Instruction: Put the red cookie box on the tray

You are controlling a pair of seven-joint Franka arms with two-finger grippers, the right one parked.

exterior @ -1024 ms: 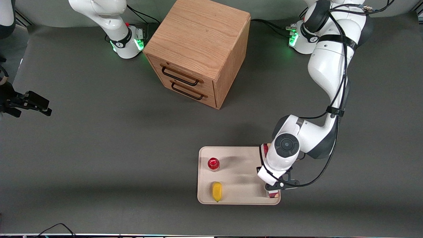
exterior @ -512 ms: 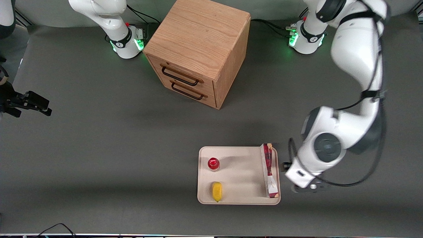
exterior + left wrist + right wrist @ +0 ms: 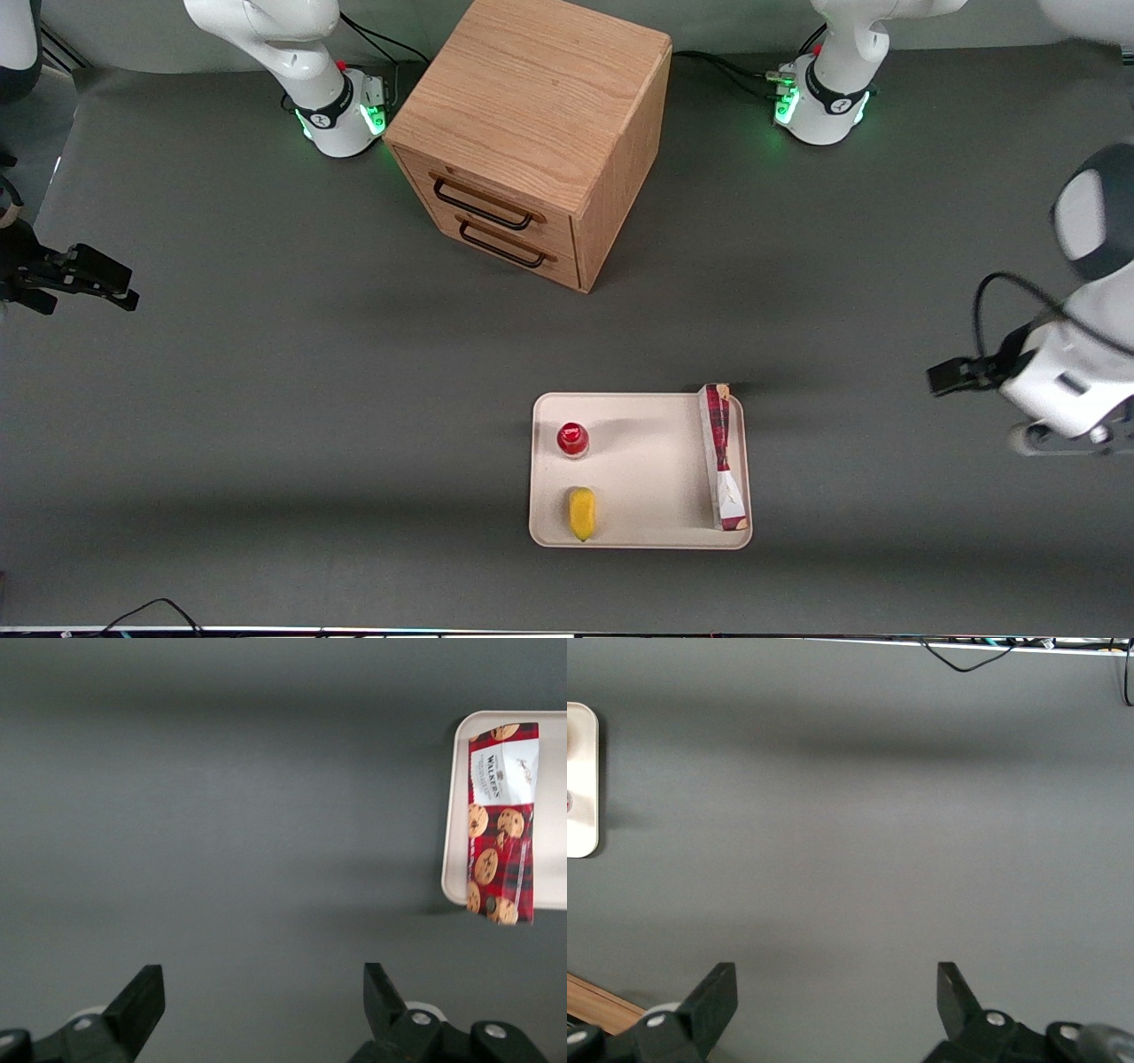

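The red cookie box (image 3: 724,456) lies on the tray (image 3: 638,470); the tool (image 3: 264,1005), spread wide and empty, hangs well apart.

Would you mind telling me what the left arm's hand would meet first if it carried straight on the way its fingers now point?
Probably only the bare dark grey table mat. The open hand hangs over it, well clear of the red plaid cookie box lying in the cream-white tray; nothing stands between its fingers and the mat, though depth is uncertain.

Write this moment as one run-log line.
box: on tray, along its edge | gripper: open, empty, above bare table toward working arm's end | task: looks done
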